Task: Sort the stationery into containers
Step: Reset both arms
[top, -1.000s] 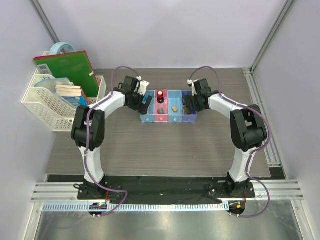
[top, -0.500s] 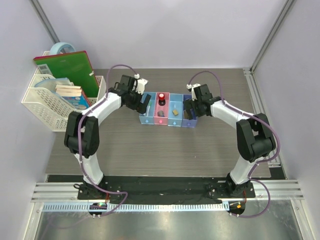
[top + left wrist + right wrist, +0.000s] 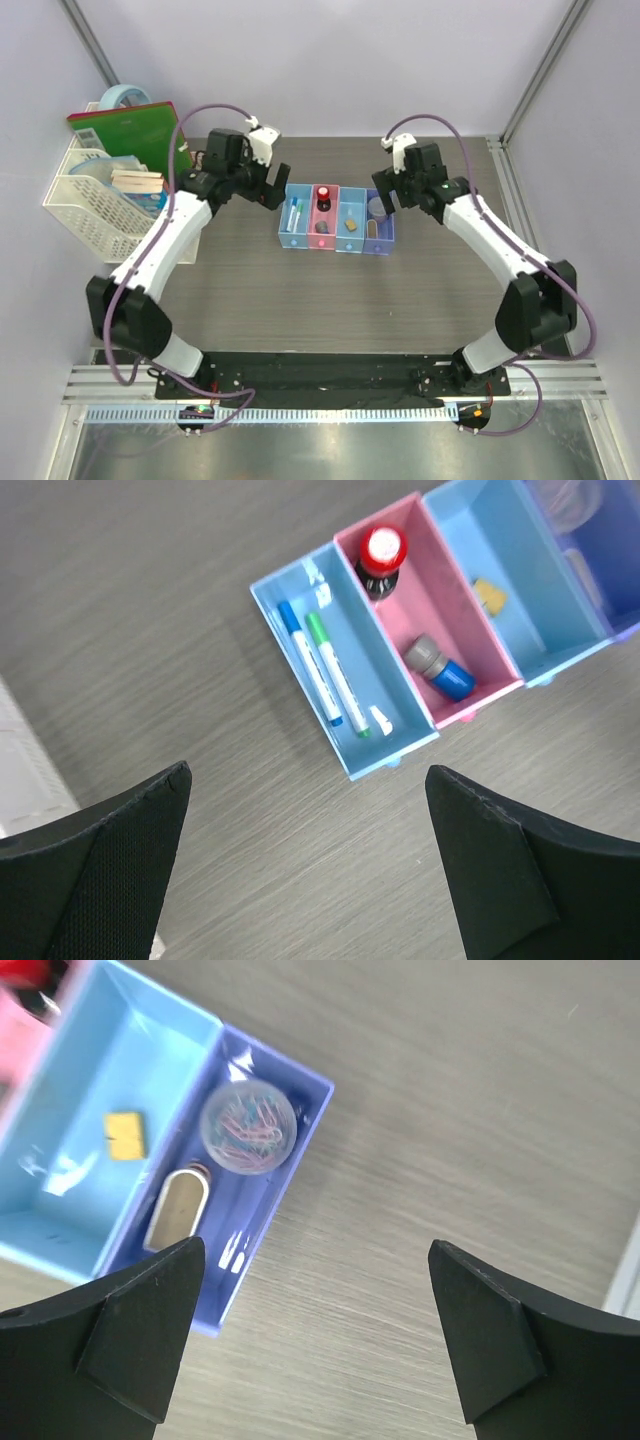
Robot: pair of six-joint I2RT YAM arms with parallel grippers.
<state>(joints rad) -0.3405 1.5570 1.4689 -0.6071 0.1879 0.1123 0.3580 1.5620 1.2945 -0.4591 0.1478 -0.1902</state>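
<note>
Well, the left hand (image 3: 268,188) and right hand (image 3: 398,195) hang wide open, empty, flanking the containers (image 3: 337,248); pens (image 3: 336,675) lie together, so sorting looks finished.

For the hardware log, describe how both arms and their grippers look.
The left arm and right arm have white links and black joints, each carrying a looping purple cable. The left gripper and right gripper have matte black, wedge-shaped fingers.
</note>
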